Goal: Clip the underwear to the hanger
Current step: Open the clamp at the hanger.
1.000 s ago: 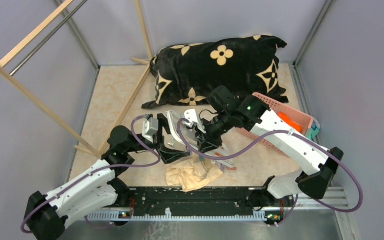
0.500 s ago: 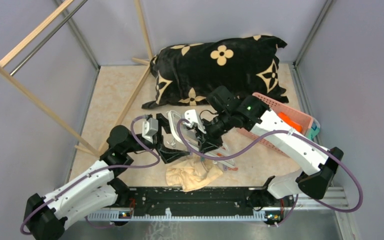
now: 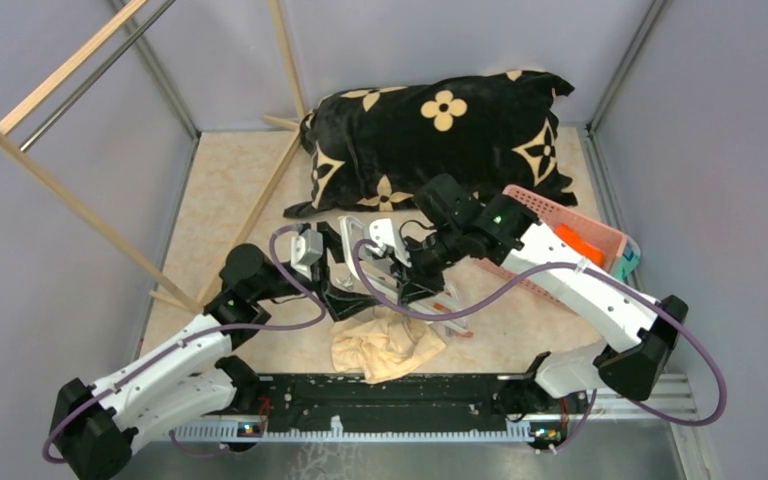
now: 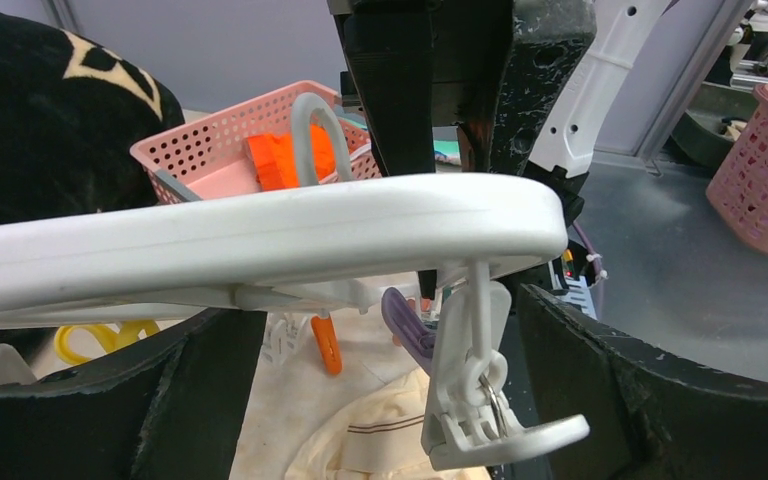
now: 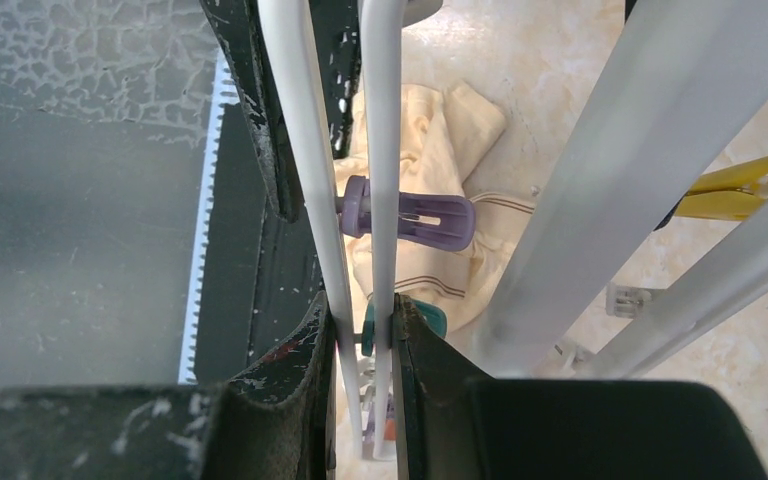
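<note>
The stiff hanger (image 4: 260,235) is clamped in the near-shut right fingers (image 5: 430,370), and the limp underwear (image 3: 388,348) is best pinched at its edge by the wide-open (empty) left fingers (image 4: 200,400).

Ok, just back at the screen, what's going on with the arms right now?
The right tool is pinched shut on two thin white bars of the hanger, holding it over the underwear. The left tool is wide open, its fingers either side of the hanger's rim, near a white clip. The underwear lies crumpled on the table, not clipped yet.
</note>
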